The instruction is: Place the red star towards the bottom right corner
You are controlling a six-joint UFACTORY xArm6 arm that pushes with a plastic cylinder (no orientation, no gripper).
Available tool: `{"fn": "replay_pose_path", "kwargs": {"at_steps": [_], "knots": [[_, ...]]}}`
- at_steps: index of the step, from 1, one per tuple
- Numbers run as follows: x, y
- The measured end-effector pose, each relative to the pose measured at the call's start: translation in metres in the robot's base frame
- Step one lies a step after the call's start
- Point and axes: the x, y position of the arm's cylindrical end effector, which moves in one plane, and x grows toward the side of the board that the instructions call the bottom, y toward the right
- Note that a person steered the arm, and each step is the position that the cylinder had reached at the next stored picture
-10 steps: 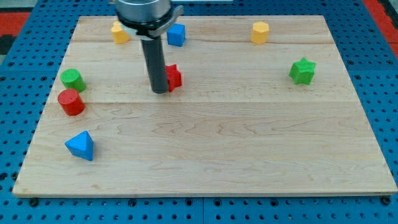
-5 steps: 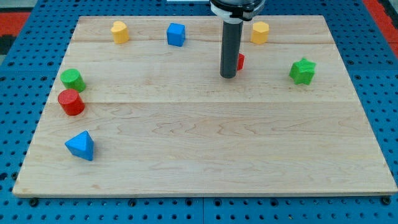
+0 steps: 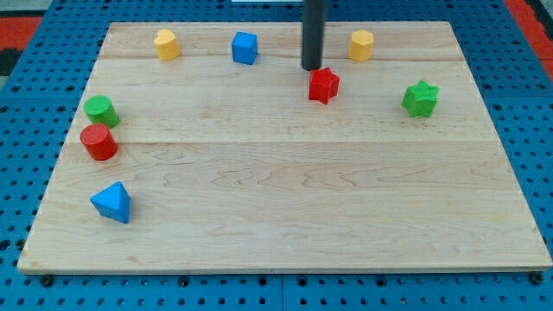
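The red star (image 3: 324, 85) lies on the wooden board (image 3: 285, 199) in the upper middle, a little right of centre. My tip (image 3: 312, 67) is just above and slightly left of the star, close to it with no gap showing. The rod rises straight out of the view's top.
A yellow block (image 3: 167, 43), a blue cube (image 3: 245, 47) and another yellow block (image 3: 362, 44) line the top edge. A green star (image 3: 420, 98) is at the right. A green cylinder (image 3: 101, 111), a red cylinder (image 3: 98, 142) and a blue triangle (image 3: 112, 202) are at the left.
The red star has slid from left of centre to right of centre along the upper board. My tip has moved from its left side to just above it.
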Motion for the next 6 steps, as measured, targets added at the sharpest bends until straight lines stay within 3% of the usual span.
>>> {"fn": "replay_pose_path", "kwargs": {"at_steps": [1, 2, 3, 6], "knots": [[0.054, 0.057], [0.071, 0.061], [0.018, 0.057], [0.096, -0.013]]}}
